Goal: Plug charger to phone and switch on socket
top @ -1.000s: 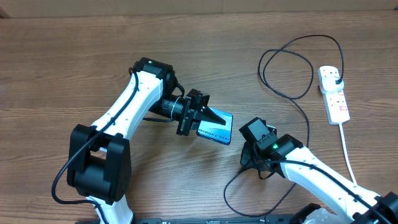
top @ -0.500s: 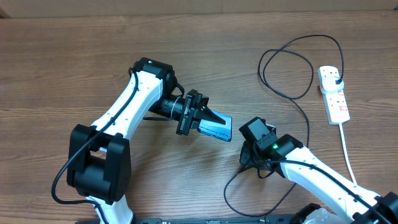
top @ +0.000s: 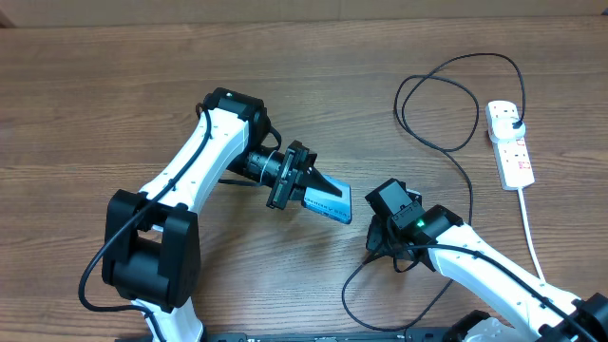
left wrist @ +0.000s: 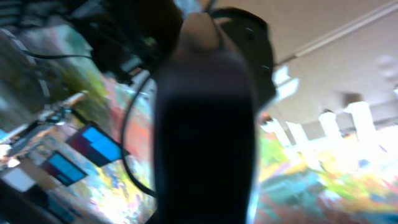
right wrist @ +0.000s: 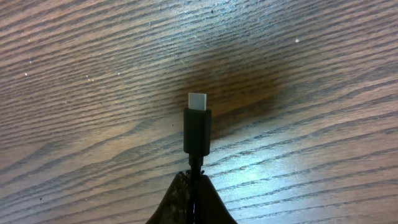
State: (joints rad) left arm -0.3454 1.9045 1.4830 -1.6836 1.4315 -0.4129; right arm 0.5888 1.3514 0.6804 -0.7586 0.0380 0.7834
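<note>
While left end effector [top: 328, 185] is clamping phone [top: 329, 203] | right end effector [right wrist: 193, 190] is pinching charger [right wrist: 198, 134] | tip [right wrist: 198, 99] likely needing squaring with phone's end

In the left wrist view blur smears everything: a dark slab [left wrist: 205, 124] fills the middle from 12 to 6 o'clock, and we cannot tell what it is. From overhead, the phone [top: 331, 202] sits tilted, its 9 o'clock end covered by the left gripper [top: 319, 186], and its screen text is too small for us to read. The right gripper [right wrist: 191, 186] is cut off at the 6 o'clock edge of its wrist view and hides the charger [right wrist: 198, 127] behind the connector. On the socket [top: 510, 142] we cannot make out the switch positions. Its white cord [top: 532, 237] slips behind the right arm [top: 494, 275] at 5 o'clock.
</note>
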